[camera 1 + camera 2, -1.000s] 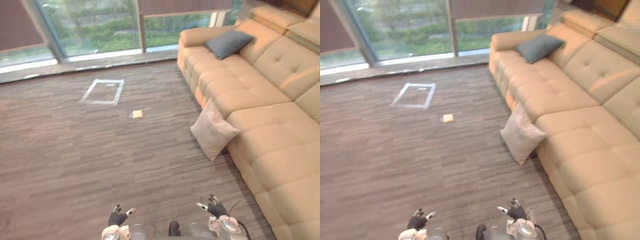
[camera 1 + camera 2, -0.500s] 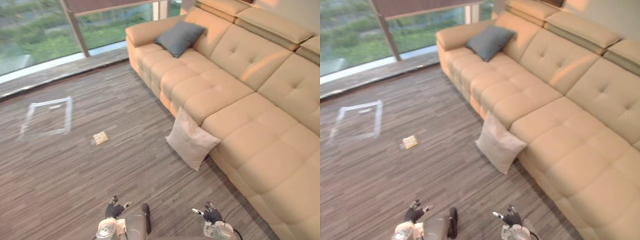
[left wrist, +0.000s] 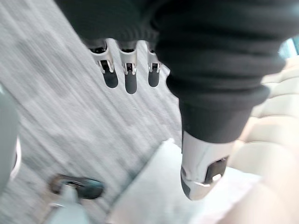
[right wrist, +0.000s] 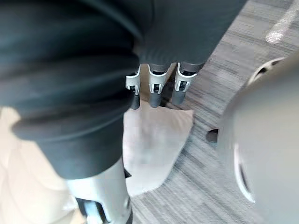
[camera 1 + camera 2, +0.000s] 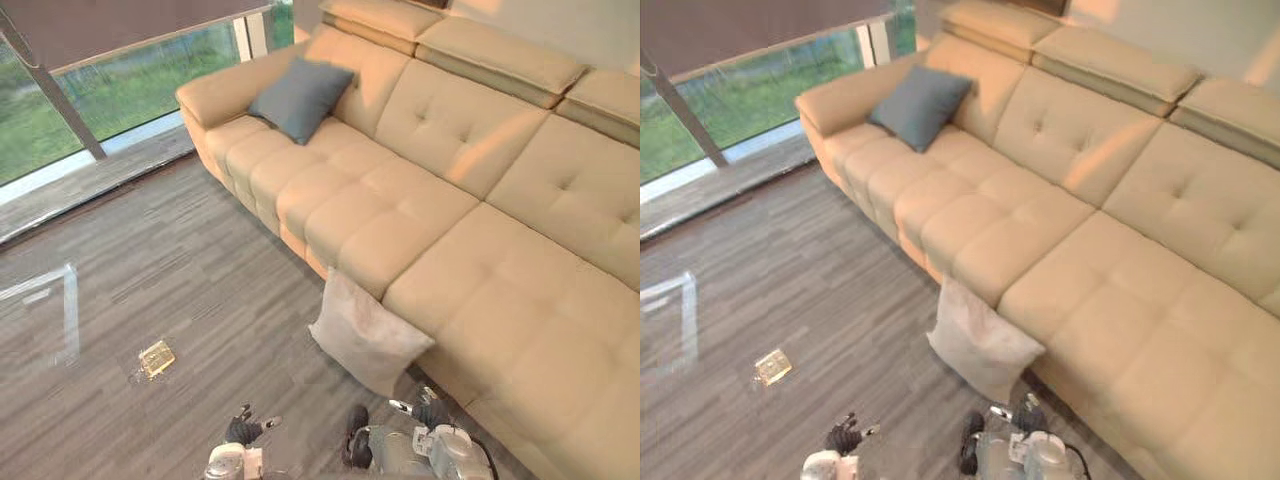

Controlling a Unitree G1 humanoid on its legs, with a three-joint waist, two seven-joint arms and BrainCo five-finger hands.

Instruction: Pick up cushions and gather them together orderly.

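Observation:
A pale beige cushion (image 5: 362, 333) stands on the floor, leaning against the front of the tan sofa (image 5: 480, 250); it also shows in both wrist views (image 4: 152, 140) (image 3: 154, 186). A grey-blue cushion (image 5: 300, 97) rests on the sofa's far left seat against the backrest (image 5: 921, 104). My left hand (image 5: 243, 430) hangs low at the bottom edge, open, fingers (image 3: 130, 74) relaxed and holding nothing. My right hand (image 5: 428, 412) hangs open just below the pale cushion, fingers (image 4: 156, 86) straight and apart from it.
A small yellowish flat object (image 5: 156, 358) lies on the wood-look floor to the left. White tape (image 5: 70, 310) marks a square on the floor further left. A window wall (image 5: 120, 90) runs along the far side.
The camera has turned right and moved closer to the sofa, so the pale cushion now sits lower and nearer my hands. Both hands still hang open.

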